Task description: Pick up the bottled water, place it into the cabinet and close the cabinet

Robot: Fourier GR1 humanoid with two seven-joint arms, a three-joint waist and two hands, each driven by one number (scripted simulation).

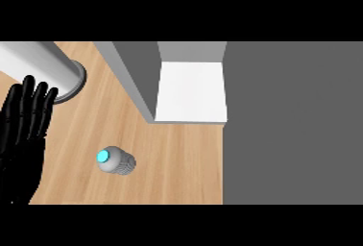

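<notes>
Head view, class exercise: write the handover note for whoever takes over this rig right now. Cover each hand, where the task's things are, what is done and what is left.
Left hand: open, fingers up, resting at the view's left edge, holding nothing.
Right hand: not in view.
Bottled water: standing on the wooden counter, blue cap up, apart from the hand.
Cabinet: open, white inside showing, nothing seen in it.
Done: nothing yet.
Left: pick up the bottle, put it in the cabinet, close the cabinet.

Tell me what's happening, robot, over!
Left hand open, resting at left edge. Right hand out of view. Bottle upright on counter, untouched. Cabinet open, path clear.
</notes>
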